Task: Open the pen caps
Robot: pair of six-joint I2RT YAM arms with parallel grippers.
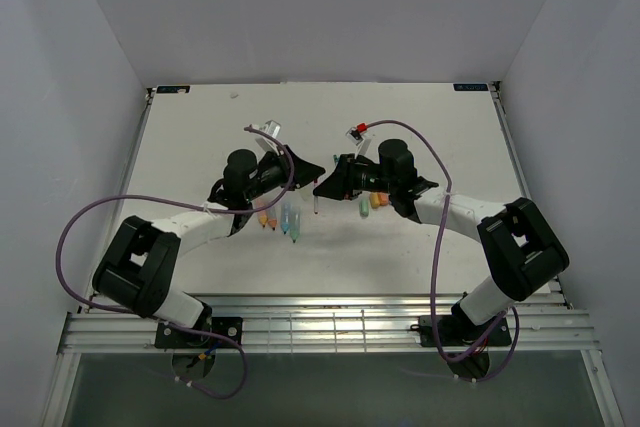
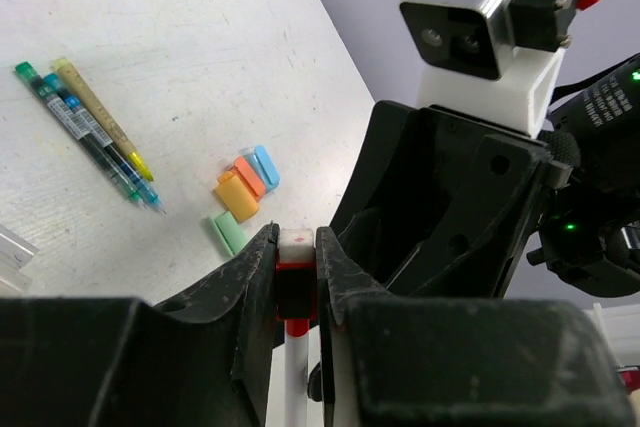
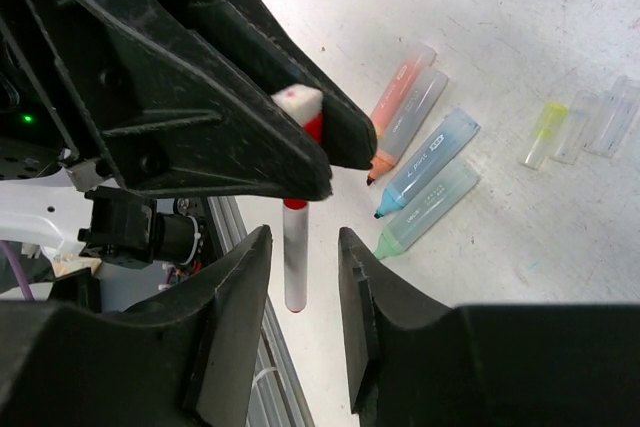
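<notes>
My left gripper is shut on the top end of a red and white pen. The pen's white barrel hangs down from that grip. My right gripper is open, one finger on each side of the barrel and neither touching it. Loose pen caps in orange, blue and pale green lie together on the table. In the top view the two grippers meet at mid-table over the pen.
Uncapped highlighter barrels in orange, blue and green lie side by side. Three thin pens lie further out. A small yellow piece and clear pieces lie beyond. The table's slatted near edge is close behind.
</notes>
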